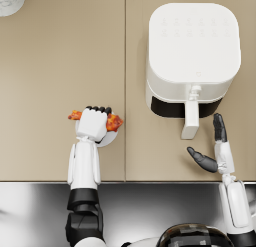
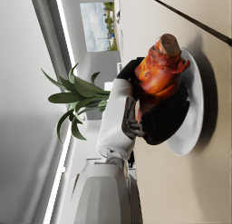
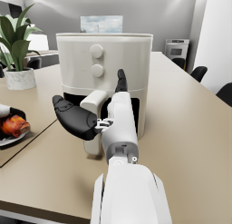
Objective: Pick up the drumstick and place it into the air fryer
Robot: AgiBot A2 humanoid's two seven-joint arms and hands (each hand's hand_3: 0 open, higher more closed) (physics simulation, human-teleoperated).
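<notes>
Left hand [image 1: 93, 123] grips drumstick [image 1: 114, 122] — long axis crosswise.

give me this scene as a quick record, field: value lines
drumstick: on the white plate, gripped by the left hand
left hand: closed around the drumstick, over the plate
right hand: holds nothing, fingers apart, just in front of the air fryer's handle
air fryer: white, on the tan table, dark gap showing behind the handle
potted plant: far side of the table
task stage: drumstick grasped, not yet in the fryer
</notes>
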